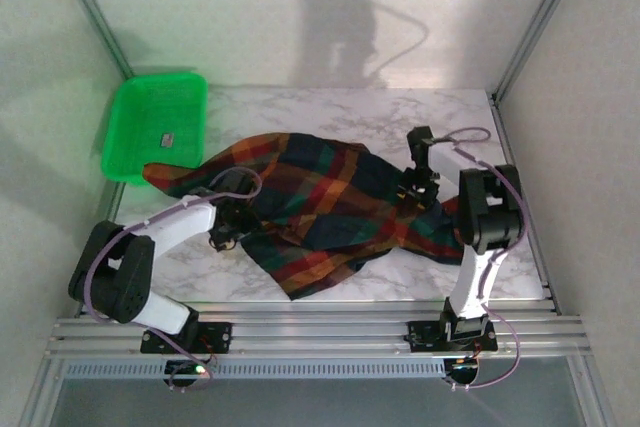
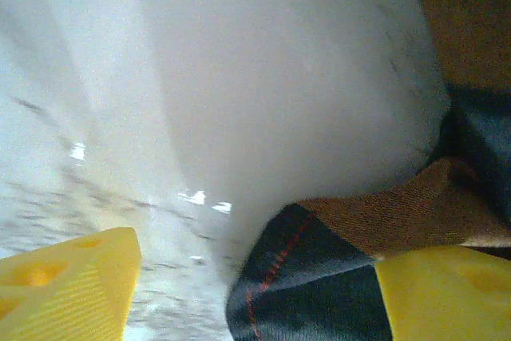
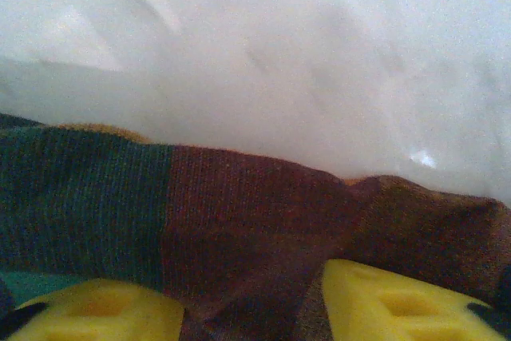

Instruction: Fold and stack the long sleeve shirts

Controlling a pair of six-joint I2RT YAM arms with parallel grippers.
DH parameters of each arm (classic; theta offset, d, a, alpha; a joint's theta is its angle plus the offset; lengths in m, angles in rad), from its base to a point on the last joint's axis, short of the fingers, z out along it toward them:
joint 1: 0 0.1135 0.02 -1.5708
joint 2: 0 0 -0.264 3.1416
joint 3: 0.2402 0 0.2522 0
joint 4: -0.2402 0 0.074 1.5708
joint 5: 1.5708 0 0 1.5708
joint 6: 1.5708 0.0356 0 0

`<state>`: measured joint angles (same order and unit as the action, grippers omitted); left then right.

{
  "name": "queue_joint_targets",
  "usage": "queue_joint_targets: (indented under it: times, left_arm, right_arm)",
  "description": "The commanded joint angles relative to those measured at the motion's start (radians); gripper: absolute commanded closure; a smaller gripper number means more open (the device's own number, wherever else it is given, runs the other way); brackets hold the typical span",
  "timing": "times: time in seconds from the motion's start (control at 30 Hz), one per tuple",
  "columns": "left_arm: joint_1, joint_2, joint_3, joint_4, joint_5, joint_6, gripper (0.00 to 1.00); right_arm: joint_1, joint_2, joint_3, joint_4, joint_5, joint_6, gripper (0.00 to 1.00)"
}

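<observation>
Presently, nothing is folded: the shirt is spread crumpled at the centre of the table. Its 8 o'clock hem is straddled by the wide-open left gripper; at 3 o'clock, cloth is bracketed by the right gripper, and whether it is gripped cannot be told.

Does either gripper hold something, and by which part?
The left gripper holds nothing; jaws open over an edge of the shirt. Cloth lies between the jaws of the right gripper; clamped or not, cannot tell.
</observation>
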<state>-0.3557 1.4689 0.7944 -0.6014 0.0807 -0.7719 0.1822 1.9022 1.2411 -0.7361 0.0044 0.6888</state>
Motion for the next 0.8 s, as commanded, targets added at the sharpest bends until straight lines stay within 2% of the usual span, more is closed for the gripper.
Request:
queue_joint_targets:
  times: [0.0, 0.07, 0.2, 0.3, 0.4, 0.47, 0.53, 0.77]
  left_arm:
    - [0.011, -0.074, 0.067, -0.105, -0.034, 0.053, 0.17]
    - [-0.02, -0.149, 0.071, -0.105, 0.036, -0.006, 0.12]
    - [-0.176, -0.312, 0.047, -0.132, 0.103, -0.194, 0.07]
    - [-0.276, -0.417, -0.06, -0.106, 0.139, -0.339, 0.06]
    - [-0.338, -0.476, -0.153, -0.069, 0.151, -0.426, 0.07]
    - [-0.364, -0.471, -0.183, -0.037, 0.156, -0.449, 0.07]
    - [-0.378, -0.437, -0.192, 0.004, 0.154, -0.451, 0.07]
    - [-0.382, -0.266, -0.227, 0.199, 0.138, -0.484, 0.08]
  right_arm:
    - [0.008, -0.082, -0.146, 0.037, -0.093, 0.142, 0.43]
    - [0.003, -0.164, -0.146, 0.031, -0.08, 0.132, 0.36]
    - [-0.01, -0.239, 0.049, -0.086, -0.05, -0.016, 0.27]
    - [-0.016, -0.206, 0.216, -0.146, -0.029, -0.196, 0.25]
    - [-0.019, -0.123, 0.348, -0.179, 0.044, -0.371, 0.25]
    - [-0.023, -0.059, 0.398, -0.159, 0.066, -0.476, 0.25]
    - [-0.023, 0.01, 0.436, -0.134, 0.031, -0.542, 0.27]
    - [0.006, 0.218, 0.564, -0.084, -0.098, -0.635, 0.3]
